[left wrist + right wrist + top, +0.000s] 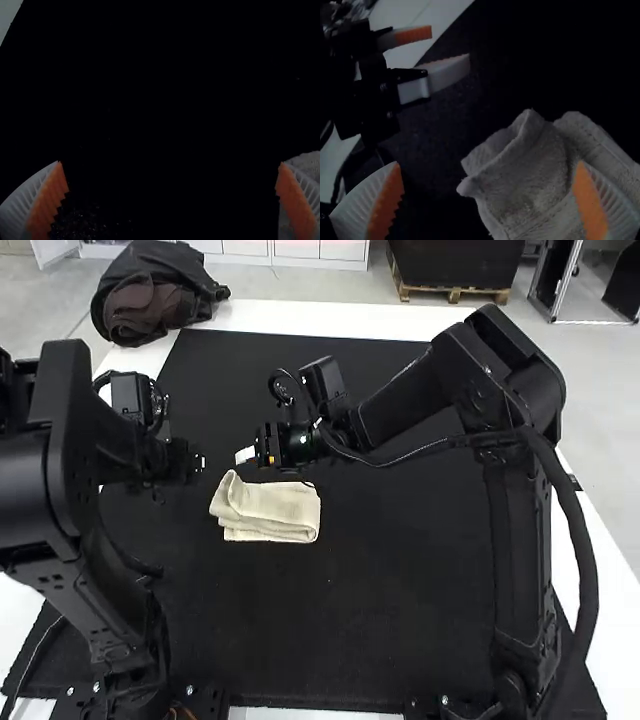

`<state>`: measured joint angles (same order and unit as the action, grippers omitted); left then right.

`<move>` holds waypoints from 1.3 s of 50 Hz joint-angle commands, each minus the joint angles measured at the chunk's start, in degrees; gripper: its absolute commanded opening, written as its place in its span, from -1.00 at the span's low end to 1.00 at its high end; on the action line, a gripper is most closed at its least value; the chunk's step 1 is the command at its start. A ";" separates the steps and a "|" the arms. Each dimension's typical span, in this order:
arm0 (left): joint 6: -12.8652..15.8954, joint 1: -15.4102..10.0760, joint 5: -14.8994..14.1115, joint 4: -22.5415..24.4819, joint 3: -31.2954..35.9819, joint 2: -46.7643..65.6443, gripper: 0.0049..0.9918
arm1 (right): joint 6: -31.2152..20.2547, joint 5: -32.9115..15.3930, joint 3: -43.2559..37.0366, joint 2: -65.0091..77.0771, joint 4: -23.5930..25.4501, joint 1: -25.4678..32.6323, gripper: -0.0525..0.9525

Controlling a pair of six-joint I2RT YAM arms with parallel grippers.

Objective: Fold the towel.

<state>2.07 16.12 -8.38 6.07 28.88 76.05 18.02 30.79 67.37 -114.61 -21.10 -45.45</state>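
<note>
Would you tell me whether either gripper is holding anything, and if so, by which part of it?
Nothing is held: the left gripper and right gripper are both open, and the folded towel lies on the black mat.

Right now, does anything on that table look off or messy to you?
Mildly, yes: the folded towel is uneven at its left end in the high view, where a flap sticks up in a crumpled peak instead of lying flat.
</note>
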 commanded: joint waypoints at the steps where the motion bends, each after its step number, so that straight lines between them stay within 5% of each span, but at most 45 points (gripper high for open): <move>1: -0.66 0.40 -0.14 0.26 -0.85 -1.17 0.96 | 0.35 1.21 0.48 3.25 -0.43 1.24 0.50; 7: -0.75 0.40 -0.14 0.26 -0.85 -1.17 0.96 | -0.44 2.35 -1.37 3.86 -2.01 1.77 -0.73; 9: -0.84 0.40 -0.14 0.35 -0.76 -1.17 0.96 | -0.36 2.35 -1.90 4.04 -3.15 1.86 -0.94; 65: -1.98 0.40 -0.32 1.41 -0.85 -3.54 0.96 | 1.75 5.69 -5.94 -8.26 -23.19 -1.31 -0.93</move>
<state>0.58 16.12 -8.38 7.07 28.18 73.91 19.70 34.98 60.77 -121.58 -42.59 -46.06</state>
